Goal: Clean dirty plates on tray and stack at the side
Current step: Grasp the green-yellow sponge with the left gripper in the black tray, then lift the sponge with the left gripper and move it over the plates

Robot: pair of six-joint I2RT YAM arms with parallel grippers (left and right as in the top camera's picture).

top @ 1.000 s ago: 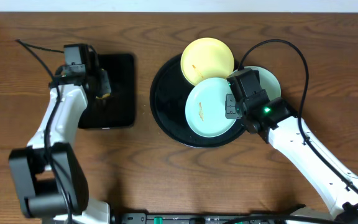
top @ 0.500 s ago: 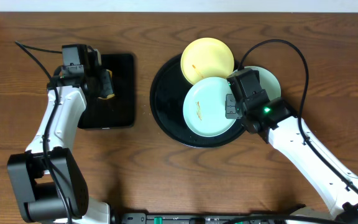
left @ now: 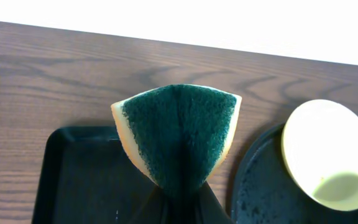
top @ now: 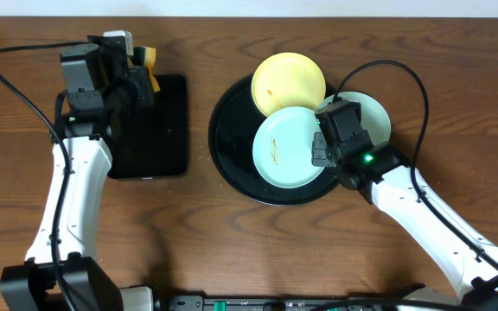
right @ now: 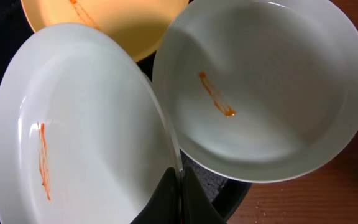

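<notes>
The large round black tray point(top: 232, 147) holds a pale yellow plate point(top: 289, 82) at the back, a mint-blue plate point(top: 285, 147) in front and a second mint-blue plate point(top: 374, 117) at its right rim. All three show orange smears. My right gripper point(top: 320, 147) is shut on the right rim of the front mint-blue plate point(right: 79, 130) and holds it tilted. The other mint-blue plate point(right: 260, 87) lies beside it. My left gripper point(top: 141, 73) is shut on a yellow sponge with a green scrub face point(left: 179, 134), raised above the rectangular tray.
A smaller rectangular black tray point(top: 158, 130) lies left of the round tray, under the left arm. Cables run over the wood table at the back left and behind the right arm. The round tray's edge point(left: 260, 186) shows in the left wrist view.
My left gripper has lifted the sponge off the rectangular tray and moved it up and back. The front mint-blue plate is still tilted in my right gripper.
</notes>
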